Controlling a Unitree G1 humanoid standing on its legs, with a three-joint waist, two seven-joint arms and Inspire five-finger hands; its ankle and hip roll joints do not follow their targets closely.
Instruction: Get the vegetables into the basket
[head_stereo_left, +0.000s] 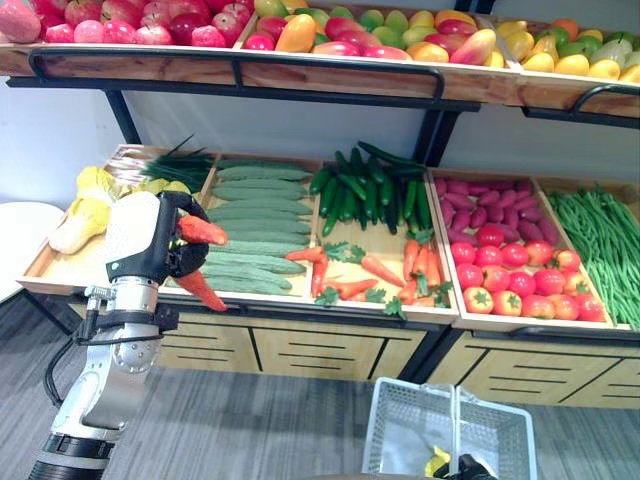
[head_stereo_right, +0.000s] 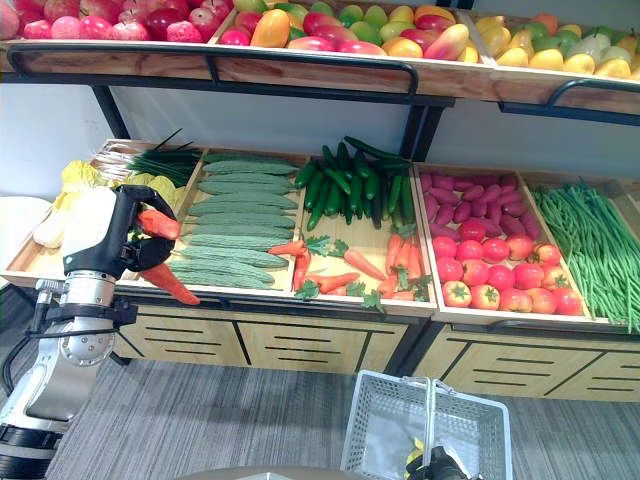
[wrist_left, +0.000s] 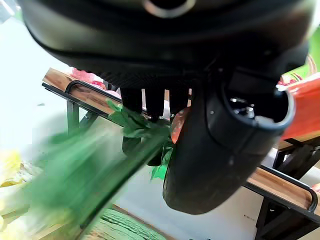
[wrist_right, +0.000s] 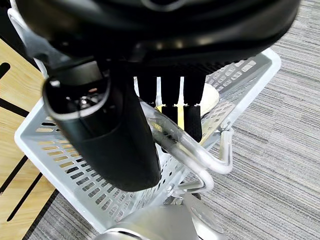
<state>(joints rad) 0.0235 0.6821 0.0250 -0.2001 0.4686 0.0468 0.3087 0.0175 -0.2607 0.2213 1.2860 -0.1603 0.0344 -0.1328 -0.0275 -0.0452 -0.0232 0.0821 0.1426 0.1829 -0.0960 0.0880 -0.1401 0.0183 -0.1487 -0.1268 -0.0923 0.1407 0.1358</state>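
Observation:
My left hand is raised in front of the cucumber crate and is shut on two orange carrots, one above the other, tips pointing right. In the left wrist view its fingers curl round the leafy green tops, and a carrot runs past the thumb. More carrots lie in their crate on the stand. The grey mesh basket hangs low at the front right, with something yellow inside. My right hand is curled round the basket's clear handle.
The wooden stand holds crates of pale leafy vegetables, cucumbers, tomatoes and green beans. A fruit shelf with a black rail runs overhead. A white table stands left.

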